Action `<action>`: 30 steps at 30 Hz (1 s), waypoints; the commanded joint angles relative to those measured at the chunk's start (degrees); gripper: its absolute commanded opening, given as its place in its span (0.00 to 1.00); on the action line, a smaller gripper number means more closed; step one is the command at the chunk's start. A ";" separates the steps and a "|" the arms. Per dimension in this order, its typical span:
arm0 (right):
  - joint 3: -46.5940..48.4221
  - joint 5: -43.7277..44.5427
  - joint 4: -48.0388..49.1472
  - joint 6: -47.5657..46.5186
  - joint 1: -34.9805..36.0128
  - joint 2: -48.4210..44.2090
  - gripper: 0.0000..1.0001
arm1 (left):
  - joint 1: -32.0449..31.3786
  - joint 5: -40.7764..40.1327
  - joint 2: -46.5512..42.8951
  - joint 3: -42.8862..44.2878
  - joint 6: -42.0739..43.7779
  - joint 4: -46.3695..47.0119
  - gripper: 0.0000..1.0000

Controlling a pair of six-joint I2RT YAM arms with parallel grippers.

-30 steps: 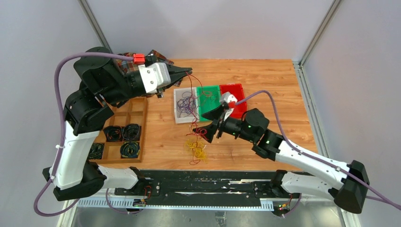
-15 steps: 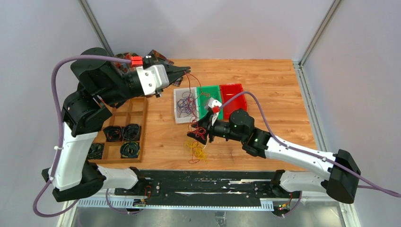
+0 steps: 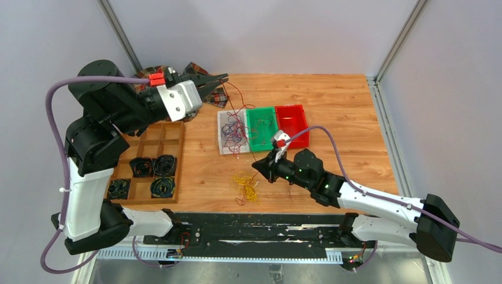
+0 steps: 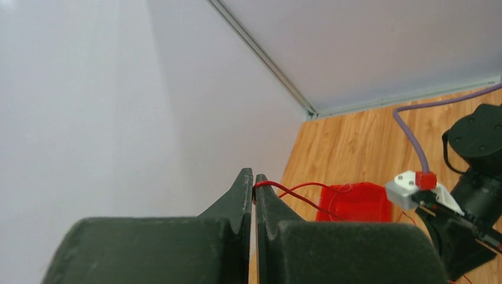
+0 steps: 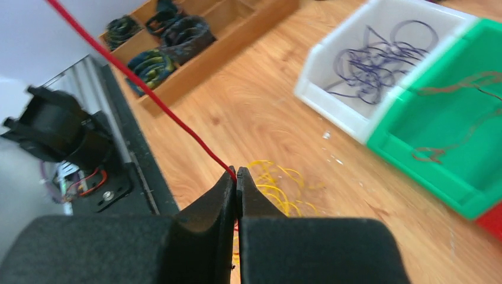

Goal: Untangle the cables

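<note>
Wooden tray [image 3: 181, 160] far left, four dark coiled cords [image 3: 164, 166] sitting in its compartments. Up high, the left gripper [image 3: 224, 77] is clamped tight on a red wire [image 5: 177, 121] — and lower down the right gripper [image 3: 255, 166] pinches a red wire too. Three bins in a row: white bin [image 3: 225, 150] holding purple wires [image 3: 232, 130], green bin [image 3: 254, 141] with dark red-brown wires [image 5: 435, 155], then the red bin [image 3: 290, 115]. One heap of yellow wires [image 3: 245, 182] lies loose on the table [image 3: 355, 100] — near the right gripper
</note>
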 commanded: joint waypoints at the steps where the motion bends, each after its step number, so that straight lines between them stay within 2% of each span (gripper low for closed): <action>1: -6.78 15.07 -0.35 2.90 0.21 -3.21 0.01 | -0.58 -4.17 0.80 4.39 3.05 1.94 0.00; 6: -11.40 28.14 -4.08 6.44 -0.43 -3.33 0.00 | -0.58 -11.48 1.49 5.45 3.47 6.94 0.00; 10: -13.07 32.75 -6.54 9.36 -0.98 -1.31 0.01 | -0.59 -18.05 1.10 4.59 4.99 14.30 0.00; 13: -13.46 33.00 -7.06 10.69 -1.13 0.08 0.01 | -0.58 -21.04 0.71 4.20 6.26 19.38 0.01; 15: -13.26 30.12 -5.81 10.30 -1.13 -0.27 0.03 | -0.57 -18.48 0.62 4.68 6.15 17.37 0.00; 16: -12.79 28.34 -4.92 9.77 -1.14 -0.90 0.08 | -0.62 -16.30 0.42 4.65 5.52 15.22 0.00; 19: -9.67 23.74 -3.24 6.88 -1.13 -4.70 0.43 | -0.58 -10.39 -1.98 0.32 0.92 11.65 0.00; 22: -4.38 16.79 -1.82 2.82 -1.13 -9.18 0.73 | -0.58 -6.47 -4.48 -6.59 -0.62 10.11 0.00; 24: 0.17 12.40 -2.31 0.32 -1.13 -10.93 0.76 | -0.62 -4.50 -5.19 -9.01 -0.76 8.46 0.00; 30: 14.24 0.69 -6.77 -3.49 -1.13 -10.57 0.79 | -0.62 -1.06 -5.75 -11.82 -0.22 5.49 0.00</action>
